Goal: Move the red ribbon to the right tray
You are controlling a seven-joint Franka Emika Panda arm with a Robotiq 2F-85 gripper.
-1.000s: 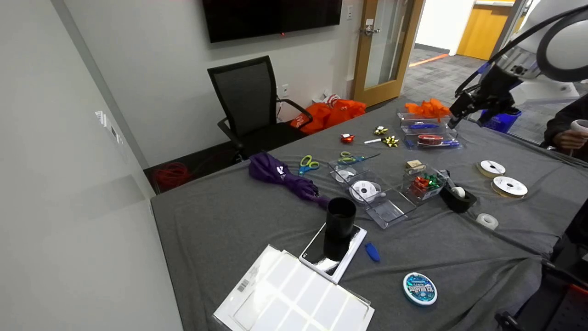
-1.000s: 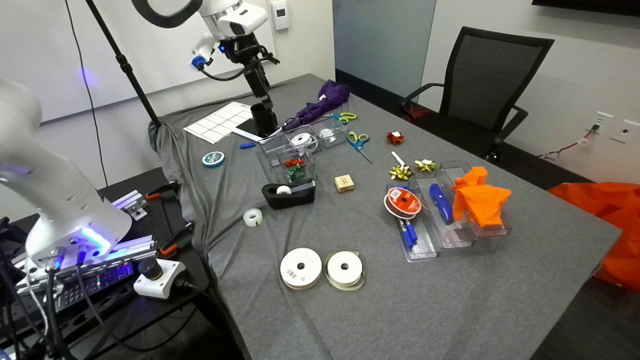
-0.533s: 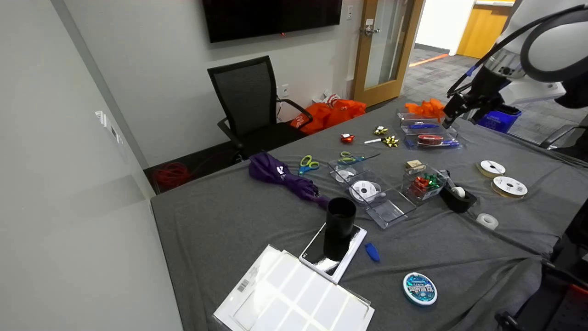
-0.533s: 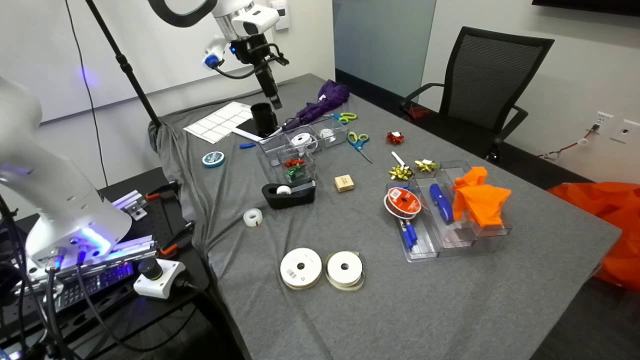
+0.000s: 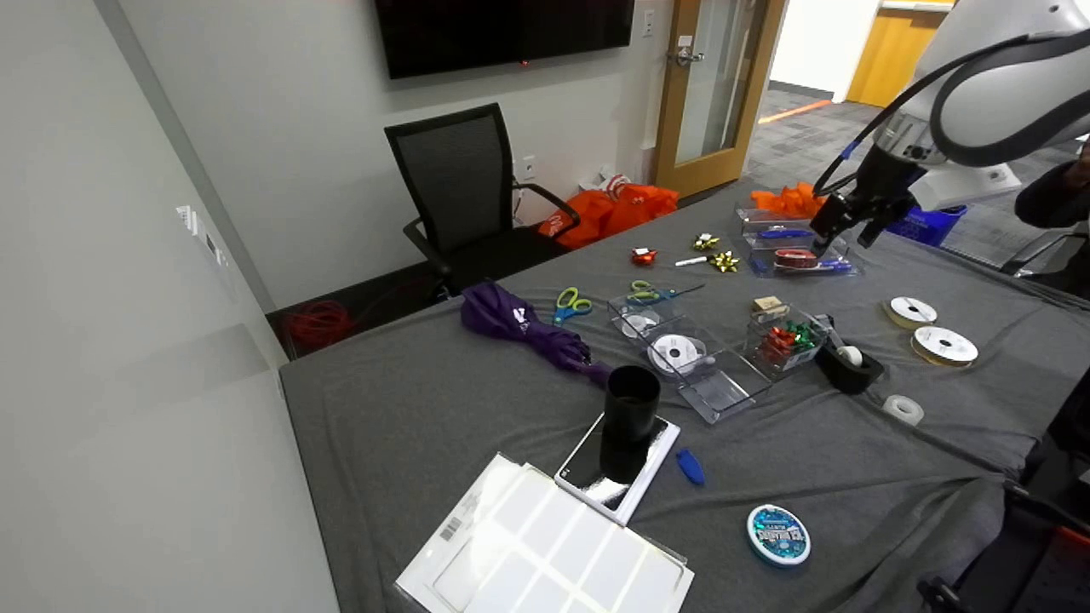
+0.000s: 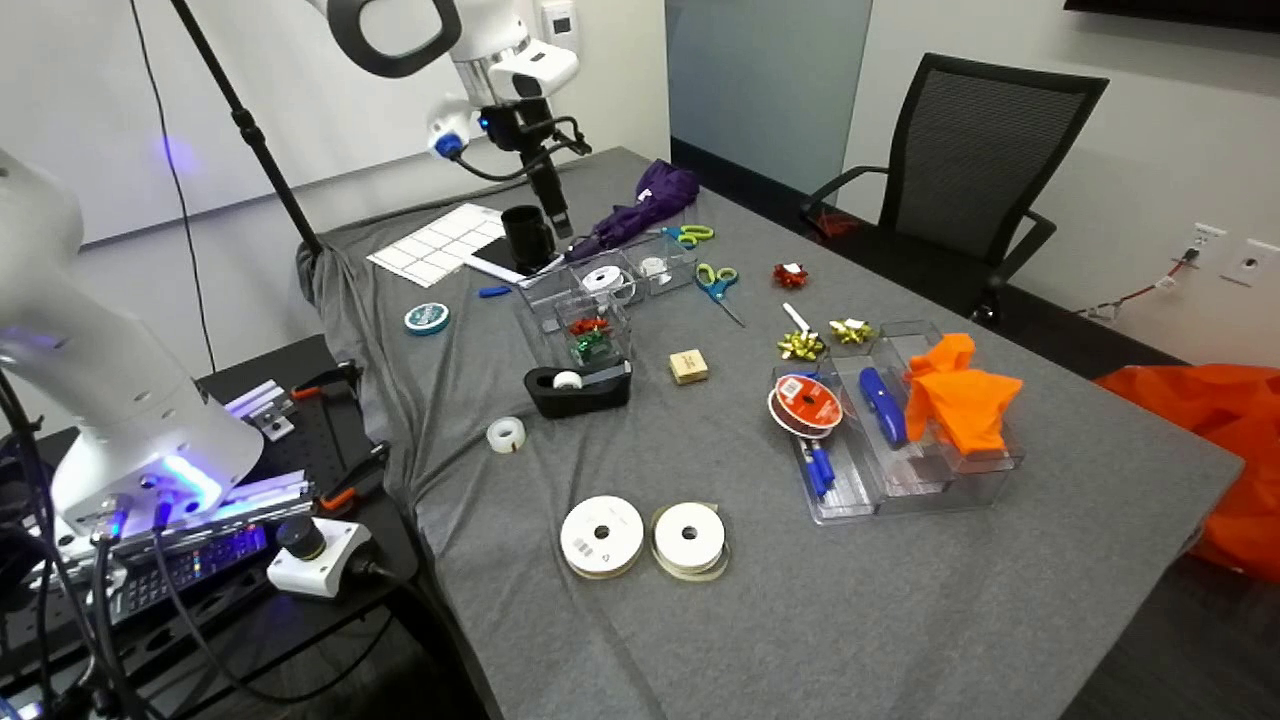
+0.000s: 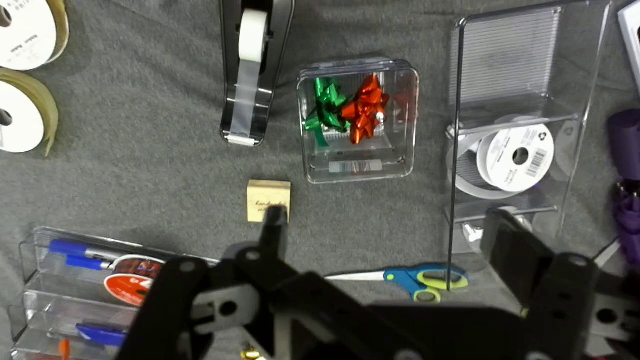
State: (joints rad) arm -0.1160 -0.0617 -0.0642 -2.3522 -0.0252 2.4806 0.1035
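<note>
The red ribbon spool point(image 6: 808, 402) lies in a transparent compartment tray point(image 6: 920, 480) beside blue markers, a blue cutter and orange fabric. The spool also shows in an exterior view point(image 5: 794, 258) and at lower left in the wrist view point(image 7: 131, 288), partly hidden by a finger. A second transparent tray point(image 7: 505, 60), on the right in the wrist view, holds white ribbon spools point(image 7: 520, 156); its top compartment there is bare. My gripper point(image 7: 390, 220) is open with nothing between its fingers. It hovers in the air above the table in both exterior views point(image 5: 843, 243) point(image 6: 563, 228).
A small box point(image 7: 306, 150) with bows and a tape dispenser point(image 6: 578, 392) stand near the second tray. Scissors point(image 7: 400, 280), a wooden block point(image 7: 260, 196), a black cup point(image 5: 632, 404), a purple umbrella point(image 5: 532, 332) and loose ribbon spools point(image 6: 602, 537) lie around.
My gripper has moved left and lower in an exterior view, and right and lower in an exterior view from elsewhere. The red ribbon and both trays have not moved.
</note>
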